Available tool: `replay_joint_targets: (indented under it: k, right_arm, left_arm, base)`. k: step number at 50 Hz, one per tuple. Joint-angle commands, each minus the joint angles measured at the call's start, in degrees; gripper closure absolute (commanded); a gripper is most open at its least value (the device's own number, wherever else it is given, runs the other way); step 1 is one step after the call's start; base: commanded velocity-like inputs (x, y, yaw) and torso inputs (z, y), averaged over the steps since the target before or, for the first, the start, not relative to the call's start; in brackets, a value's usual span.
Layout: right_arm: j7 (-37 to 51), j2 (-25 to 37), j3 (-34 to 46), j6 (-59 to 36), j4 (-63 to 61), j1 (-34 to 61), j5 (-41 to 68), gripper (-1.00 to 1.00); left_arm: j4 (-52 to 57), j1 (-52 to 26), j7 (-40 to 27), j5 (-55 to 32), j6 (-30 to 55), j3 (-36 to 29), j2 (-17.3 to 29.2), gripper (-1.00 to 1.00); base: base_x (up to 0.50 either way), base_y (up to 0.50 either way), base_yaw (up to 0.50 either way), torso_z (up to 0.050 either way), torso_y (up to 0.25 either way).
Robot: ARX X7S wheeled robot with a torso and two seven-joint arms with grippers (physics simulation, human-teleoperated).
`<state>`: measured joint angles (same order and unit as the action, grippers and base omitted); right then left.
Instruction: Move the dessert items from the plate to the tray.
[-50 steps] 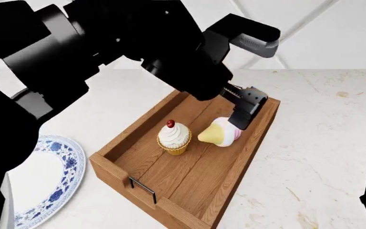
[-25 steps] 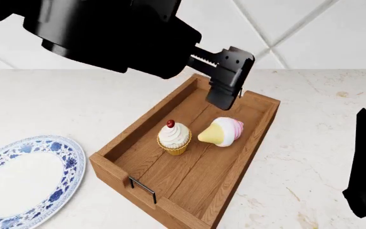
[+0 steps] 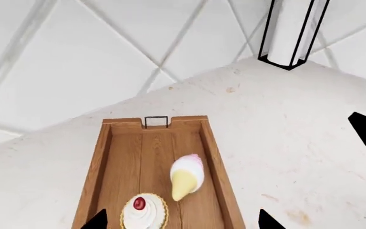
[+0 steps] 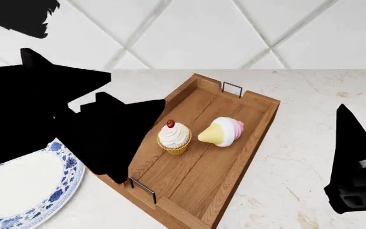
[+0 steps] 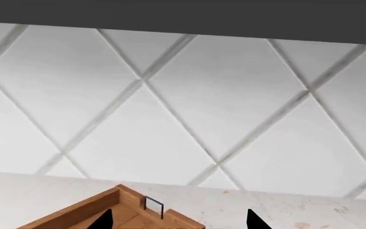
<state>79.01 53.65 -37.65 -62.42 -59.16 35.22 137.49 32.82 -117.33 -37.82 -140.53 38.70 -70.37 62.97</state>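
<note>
Wooden tray [image 4: 247, 143] held the upright cupcake [image 4: 173, 136] beside the toppled ice cream [image 4: 222, 131]; both arms' jaws gaped, released.

plate [image 4: 17, 191] cut by frame edge, tray [image 4: 247, 143] near-left corner hidden by left arm

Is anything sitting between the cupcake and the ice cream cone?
No. In the head view, only bare wooden tray floor lies between the cupcake and the ice cream cone.
</note>
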Motion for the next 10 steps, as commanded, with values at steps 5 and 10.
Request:
replay_joint_targets:
  k: [5,10]
  right_arm:
    - [4.21,-0.96,4.0,0.11,-0.69,6.2,4.39,-1.0]
    - [7.88,-3.54,2.79,-1.98,-0.72,9.78,9.44,-1.0]
  left_arm:
    - [21.23,4.77,2.61,3.13,-9.93,4.36,23.06,-1.0]
    - [23.25,5.7,4.25,5.19,-11.97,4.06,26.95,-1.0]
  base:
    - [0.0,0.0,0.0,0.0,0.0]
    - [0.0,0.0,0.0,0.0,0.0]
